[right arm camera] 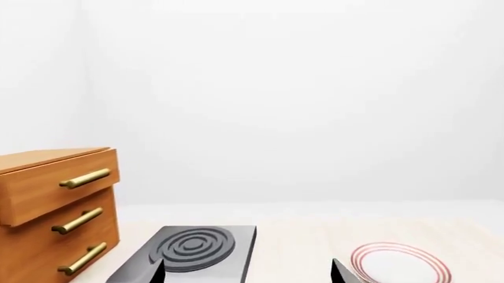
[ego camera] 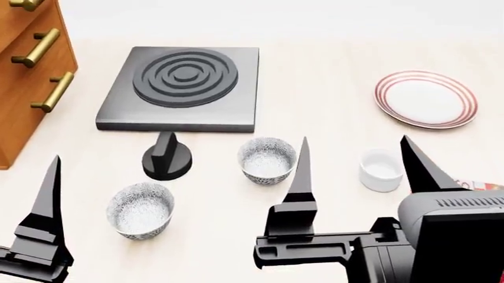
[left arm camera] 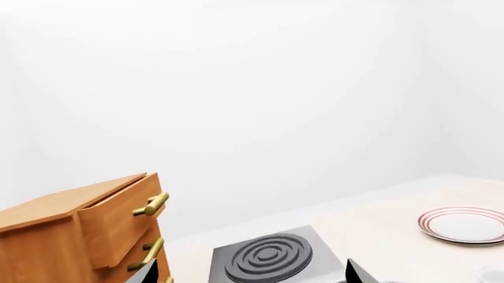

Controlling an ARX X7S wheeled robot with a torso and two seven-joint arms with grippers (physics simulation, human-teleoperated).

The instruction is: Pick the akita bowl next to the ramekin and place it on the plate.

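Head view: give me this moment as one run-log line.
stage: pre-grasp | target: akita bowl beside ramekin, untouched | plate bare | right gripper open, holding nothing

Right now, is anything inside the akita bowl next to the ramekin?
No: the akita bowl beside the ramekin shows only its speckled interior in the head view. Its near inner wall is hidden behind its own rim.
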